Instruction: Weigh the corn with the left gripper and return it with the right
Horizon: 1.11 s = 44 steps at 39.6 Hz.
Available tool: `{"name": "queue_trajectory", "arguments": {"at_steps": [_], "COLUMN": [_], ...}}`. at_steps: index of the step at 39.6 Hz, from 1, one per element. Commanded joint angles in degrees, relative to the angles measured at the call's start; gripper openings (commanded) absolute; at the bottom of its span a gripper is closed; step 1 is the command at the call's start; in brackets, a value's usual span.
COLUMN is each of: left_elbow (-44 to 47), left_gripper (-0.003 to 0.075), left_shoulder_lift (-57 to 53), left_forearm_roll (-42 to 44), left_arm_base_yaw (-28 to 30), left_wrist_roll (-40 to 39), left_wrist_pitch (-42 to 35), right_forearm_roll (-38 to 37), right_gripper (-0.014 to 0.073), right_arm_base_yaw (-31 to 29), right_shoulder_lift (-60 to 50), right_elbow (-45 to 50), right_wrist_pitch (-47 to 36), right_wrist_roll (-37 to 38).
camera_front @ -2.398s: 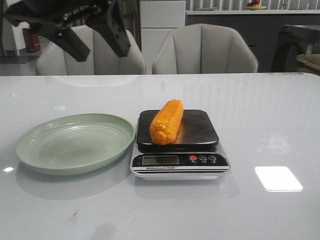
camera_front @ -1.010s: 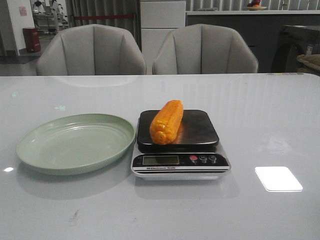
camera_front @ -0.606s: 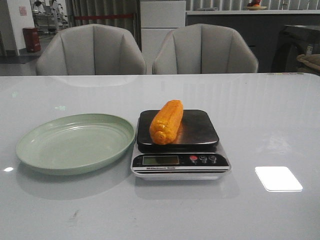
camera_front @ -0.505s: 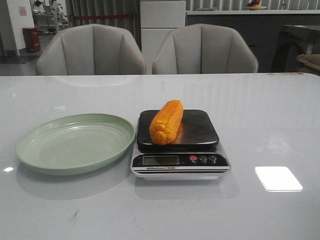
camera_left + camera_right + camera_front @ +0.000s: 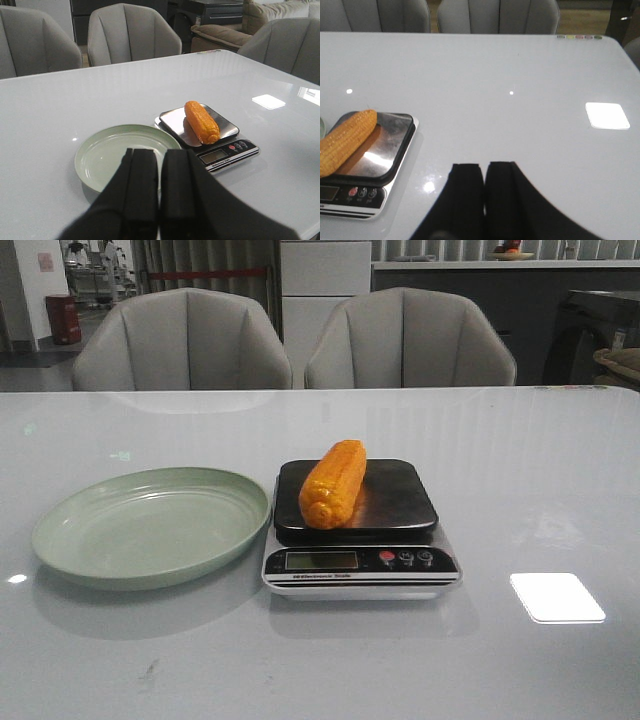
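The orange-yellow corn (image 5: 333,483) lies lengthwise on the black platform of the scale (image 5: 390,502), on its left half. It also shows in the left wrist view (image 5: 201,121) and the right wrist view (image 5: 345,142). No arm shows in the front view. My left gripper (image 5: 159,155) is shut and empty, high above the near side of the table, with the green plate (image 5: 107,155) beyond it. My right gripper (image 5: 484,167) is shut and empty, above bare table to the right of the scale (image 5: 395,145).
The empty pale green plate (image 5: 150,525) sits just left of the scale. The scale's display and buttons (image 5: 405,558) face the front. Two grey chairs (image 5: 405,340) stand behind the table. A bright light patch (image 5: 556,596) lies on the table at the right.
The left arm, at the top left of the front view 2.4 s ago, has left that view. The corn, scale and plate have not moved.
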Motion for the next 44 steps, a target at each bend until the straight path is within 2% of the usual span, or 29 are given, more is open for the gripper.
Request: {"name": "queue_trajectory", "arguments": {"at_steps": [1,7,12,14,20,24,33,39,44], "left_elbow": [-1.4,-1.4,-1.4,-1.4,-1.4,-1.4,-1.4,-1.4,-1.4], "left_gripper": [0.0113,0.0113,0.0113,0.0113,0.0113,0.0113,0.0113,0.0113,0.0113], "left_shoulder_lift": [-0.9,-0.9,-0.9,-0.9,-0.9,-0.9,-0.9,-0.9,-0.9], "left_forearm_roll": [0.3,0.3,0.3,0.3,0.3,0.3,0.3,0.3,0.3], "left_arm_base_yaw": [0.1,0.1,0.1,0.1,0.1,0.1,0.1,0.1,0.1], "left_wrist_roll": [-0.1,-0.1,-0.1,-0.1,-0.1,-0.1,-0.1,-0.1,-0.1], "left_wrist_pitch": [-4.6,-4.5,-4.5,-4.5,-4.5,-4.5,-4.5,-4.5,-4.5], "right_forearm_roll": [-0.6,-0.5,-0.5,-0.5,-0.5,-0.5,0.4,6.7,7.5], "right_gripper": [0.0155,0.0155,0.0181,0.0228,0.0489,0.0615,0.0601,0.0581,0.0550], "right_arm_base_yaw": [-0.2,0.0,2.8,4.2,8.1,10.3,18.9,24.1,26.1], "right_shoulder_lift": [1.0,1.0,1.0,1.1,3.5,6.8,17.0,28.2,37.7], "right_elbow": [-2.3,-2.4,-2.6,-2.6,-2.8,-4.2,-13.3,-24.0,-32.3], "right_wrist_pitch": [-3.6,-2.3,-1.1,-0.9,-0.8,-0.6,2.8,9.4,12.4], "right_wrist_roll": [-0.1,-0.1,-0.2,-0.2,-0.2,-0.2,-0.1,0.1,0.9]}}
